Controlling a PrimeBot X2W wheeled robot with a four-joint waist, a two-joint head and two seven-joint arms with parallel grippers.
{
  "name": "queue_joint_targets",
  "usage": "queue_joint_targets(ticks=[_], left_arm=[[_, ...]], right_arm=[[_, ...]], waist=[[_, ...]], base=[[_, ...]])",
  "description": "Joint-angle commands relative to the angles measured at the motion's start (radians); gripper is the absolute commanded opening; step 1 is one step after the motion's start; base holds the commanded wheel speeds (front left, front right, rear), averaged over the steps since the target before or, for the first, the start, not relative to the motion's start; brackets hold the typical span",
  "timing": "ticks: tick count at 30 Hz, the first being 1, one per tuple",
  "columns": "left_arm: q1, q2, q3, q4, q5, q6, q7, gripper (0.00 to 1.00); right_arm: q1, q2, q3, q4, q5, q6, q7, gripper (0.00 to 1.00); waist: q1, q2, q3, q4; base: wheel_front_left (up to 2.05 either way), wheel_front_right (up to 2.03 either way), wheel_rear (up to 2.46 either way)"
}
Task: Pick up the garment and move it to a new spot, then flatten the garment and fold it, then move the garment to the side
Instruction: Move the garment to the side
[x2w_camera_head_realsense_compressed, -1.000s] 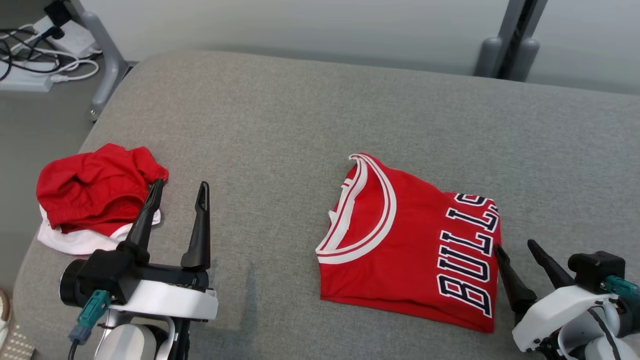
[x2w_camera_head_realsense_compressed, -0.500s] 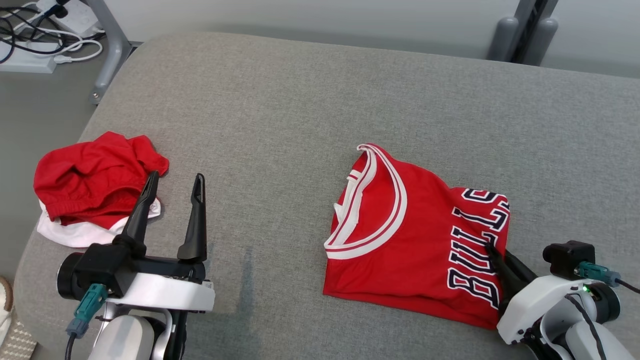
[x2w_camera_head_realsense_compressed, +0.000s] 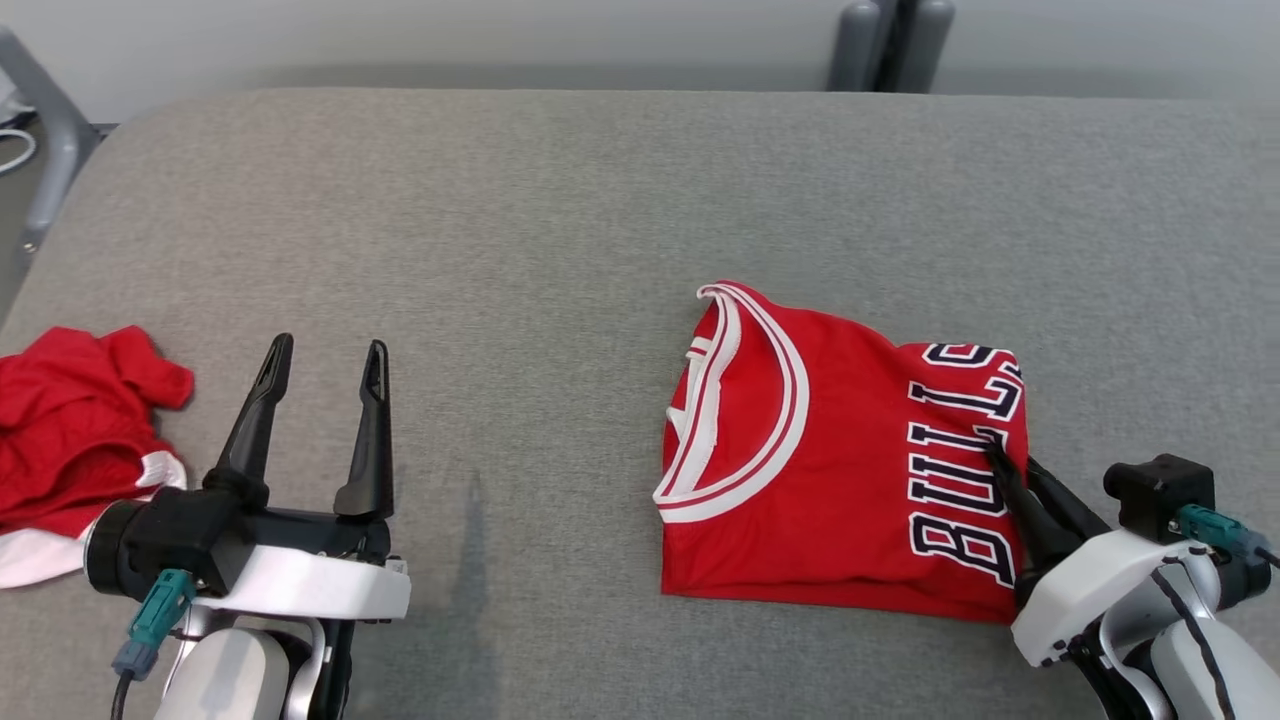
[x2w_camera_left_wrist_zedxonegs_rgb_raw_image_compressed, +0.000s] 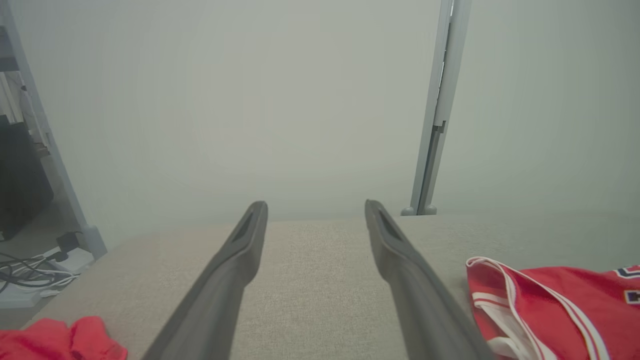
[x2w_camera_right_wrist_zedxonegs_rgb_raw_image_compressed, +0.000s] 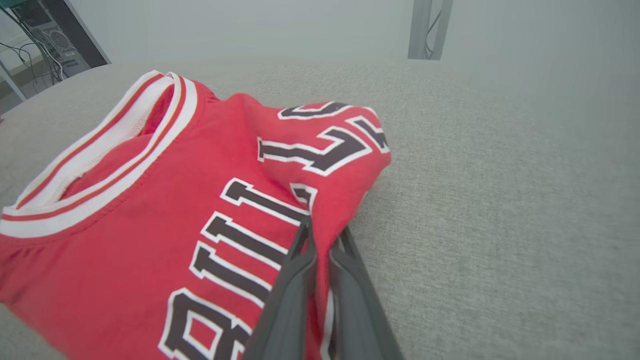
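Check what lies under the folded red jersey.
The grey cushion shows all round the jersey. The right gripper pinches its right edge. Anything beneath the cloth is covered.

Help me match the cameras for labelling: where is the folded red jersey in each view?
Head view: jersey right of centre on the grey surface.
Left wrist view: lower right corner, partly cropped.
Right wrist view: left and centre, close up.
Shared landmark: its white-striped collar.
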Motion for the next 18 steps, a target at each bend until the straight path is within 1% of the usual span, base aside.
queue_joint_targets(ticks=[1, 2, 3, 4, 10, 14, 18], left_arm=[[-0.011, 0.006, 0.001, -0.005, 0.004, -0.001, -0.004, 1.0], [-0.024, 0.011, -0.001, -0.01, 0.005, -0.006, -0.003, 1.0], [-0.024, 0.011, -0.001, -0.01, 0.005, -0.006, -0.003, 1.0], [-0.029, 0.014, -0.001, -0.013, 0.007, -0.006, 0.0, 1.0], [-0.058, 0.036, -0.002, -0.08, 0.025, 0.002, 0.02, 1.0], [-0.083, 0.052, -0.012, -0.131, 0.043, 0.004, 0.039, 1.0], [-0.104, 0.07, -0.019, -0.178, 0.061, 0.005, 0.065, 1.0]], right_arm=[[-0.012, -0.008, -0.004, -0.008, -0.011, -0.001, 0.002, 0.0], [-0.028, -0.013, 0.005, -0.021, -0.021, -0.001, 0.005, 0.0], [-0.028, -0.013, 0.005, -0.021, -0.021, -0.001, 0.005, 0.0], [-0.038, -0.016, 0.012, -0.028, -0.027, -0.001, 0.004, 0.0], [-0.136, -0.05, 0.072, -0.047, -0.044, -0.001, -0.004, 0.0], [-0.207, -0.107, 0.091, -0.026, -0.049, -0.001, -0.018, 0.0], [-0.277, -0.187, 0.101, 0.002, -0.057, -0.001, -0.045, 0.0]], waist=[[0.0, 0.0, 0.021, -0.045], [0.0, 0.0, 0.034, -0.074], [0.0, 0.0, 0.034, -0.074], [0.0, 0.0, 0.042, -0.088], [0.0, 0.0, 0.119, -0.197], [0.0, 0.0, 0.167, -0.261], [0.0, 0.0, 0.213, -0.321]], base=[[0.0, 0.0, 0.0], [0.0, 0.0, 0.0], [0.0, 0.0, 0.0], [0.0, 0.0, 0.0], [0.0, 0.0, 0.0], [0.0, 0.0, 0.0], [0.0, 0.0, 0.0]])
